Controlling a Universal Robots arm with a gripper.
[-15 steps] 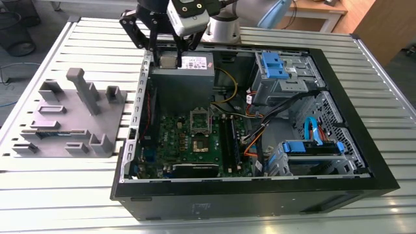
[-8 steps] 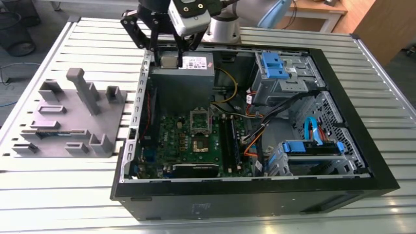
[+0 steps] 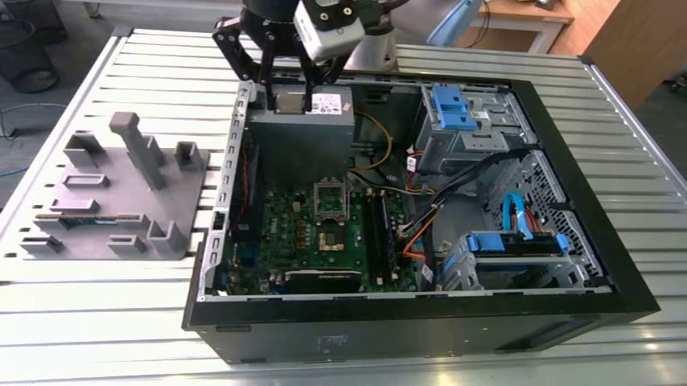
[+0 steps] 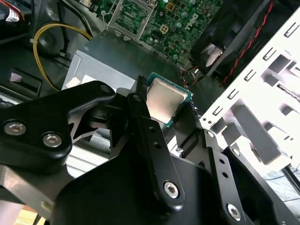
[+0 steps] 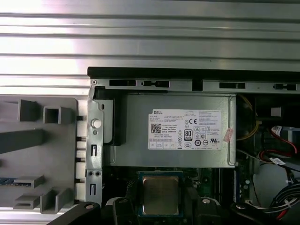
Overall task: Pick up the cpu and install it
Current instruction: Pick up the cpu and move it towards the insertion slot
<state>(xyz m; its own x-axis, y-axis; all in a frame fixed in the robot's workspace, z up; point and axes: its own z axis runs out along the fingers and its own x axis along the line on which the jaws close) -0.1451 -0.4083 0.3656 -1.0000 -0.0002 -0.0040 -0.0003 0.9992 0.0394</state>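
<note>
Black gripper (image 3: pixel 288 95) hangs above the grey power supply (image 3: pixel 301 133) inside the open computer case (image 3: pixel 580 201) in the exterior view, clamped on the cpu (image 3: pixel 291 104); the second wrist view shows its fingers (image 4: pixel 139 107) pinching the silvery chip's edges; the first wrist view shows the cpu just beside the power supply's edge.

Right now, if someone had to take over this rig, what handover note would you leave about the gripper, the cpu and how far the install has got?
Gripper: shut on the cpu, gripping it by its edges; its metal top shows in both wrist views.
Where: the cpu is held in the air above the grey power supply inside the open case, apart from the socket.
Done: the cpu is picked up.
Left: it is not yet installed. The socket on the green motherboard looks empty, with its frame apparently raised.
</note>
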